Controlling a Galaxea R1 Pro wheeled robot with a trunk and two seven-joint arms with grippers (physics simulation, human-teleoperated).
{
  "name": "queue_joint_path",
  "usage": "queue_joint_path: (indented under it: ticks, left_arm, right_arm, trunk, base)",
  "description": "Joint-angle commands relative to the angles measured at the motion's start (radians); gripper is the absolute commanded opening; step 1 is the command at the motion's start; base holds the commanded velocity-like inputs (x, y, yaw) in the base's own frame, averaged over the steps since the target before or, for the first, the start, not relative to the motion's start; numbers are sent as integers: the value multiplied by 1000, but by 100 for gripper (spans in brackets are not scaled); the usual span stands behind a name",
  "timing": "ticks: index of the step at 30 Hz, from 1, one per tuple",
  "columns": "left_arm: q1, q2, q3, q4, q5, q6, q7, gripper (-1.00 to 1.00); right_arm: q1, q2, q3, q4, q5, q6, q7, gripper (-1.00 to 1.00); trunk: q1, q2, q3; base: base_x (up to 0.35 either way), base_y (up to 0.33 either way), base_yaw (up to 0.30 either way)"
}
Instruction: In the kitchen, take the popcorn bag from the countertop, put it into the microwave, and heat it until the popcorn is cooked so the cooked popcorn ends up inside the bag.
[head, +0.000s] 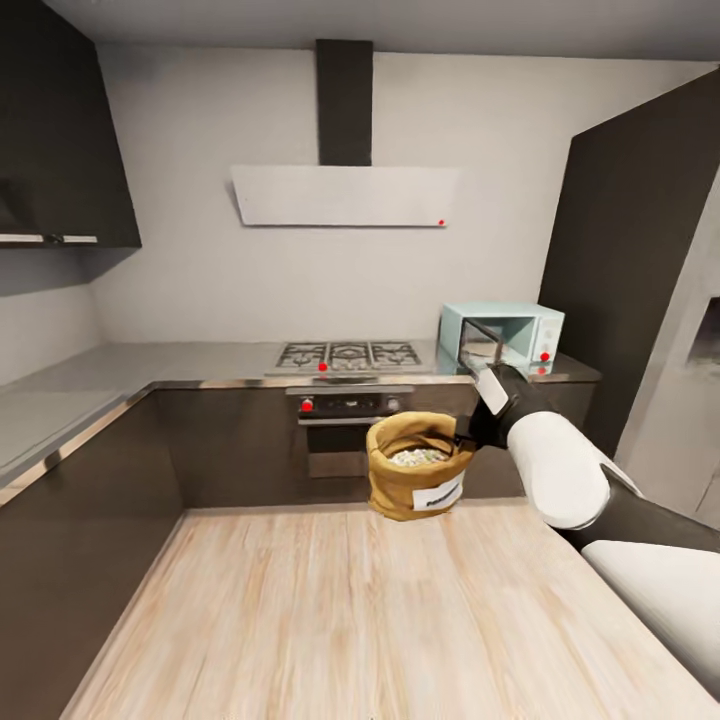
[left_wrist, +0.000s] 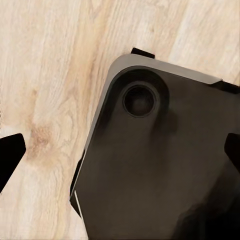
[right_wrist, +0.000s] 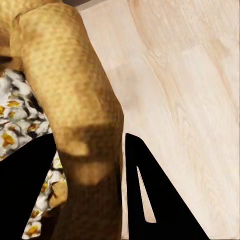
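Right gripper: jaws pinched on the rolled rim of the bag, one dark finger inside over the popcorn, the other outside the rim. In the head view the right gripper holds the bag by its right rim, in the air above the floor, in front of the dark cabinets. Bag upright, mouth open, white label facing out; popcorn heaped inside, whitish-yellow with dark specks. White and black forearm runs from the lower right up to the bag.

Left gripper: two dark finger tips at the edges of the left wrist view, well apart, so the jaws are spread. Between them, a dark rounded base panel with a round socket, over pale wood floor.

Surface: floor is light wood planks, grain running away from the camera. Counter grey and glossy, L-shaped, running along the left wall and across the back, on dark cabinets.

Room: gas hob set in the back counter, built-in oven with knobs below it. White hood on the wall above, dark flue rising to the ceiling. Microwave pale blue, on the counter right of the hob, door swung open; it is behind and above the bag. Tall dark unit at right, dark wall cabinet at upper left. Walls light grey.
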Motion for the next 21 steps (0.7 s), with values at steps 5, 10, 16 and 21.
queue_joint_path:
  ticks: [5, 10, 16, 21]
  left_arm:
    - [0, 0, 2, -2, 4, -2, 4, 100]
    - [0, 0, 3, -2, 5, -2, 4, 100]
    - [0, 0, 4, -2, 7, -2, 5, 100]
    - [0, 0, 4, -2, 7, -2, 6, 100]
  right_arm:
    - [7, -55, -7, -3, 5, 3, 1, -100]
    - [7, -68, -7, -1, 6, 3, 0, -100]
    - [7, -70, -7, 0, 17, 3, 0, -100]
    - [7, -88, -9, 3, 7, 3, 1, -100]
  trunk:
    - [0, -1, 2]
    - [0, -1, 5]
    - [0, -1, 9]
    - [0, -1, 12]
  base:
    - [-39, 0, -281]
    - [-1, 0, -281]
    - [0, 0, -281]
    - [0, 0, -281]
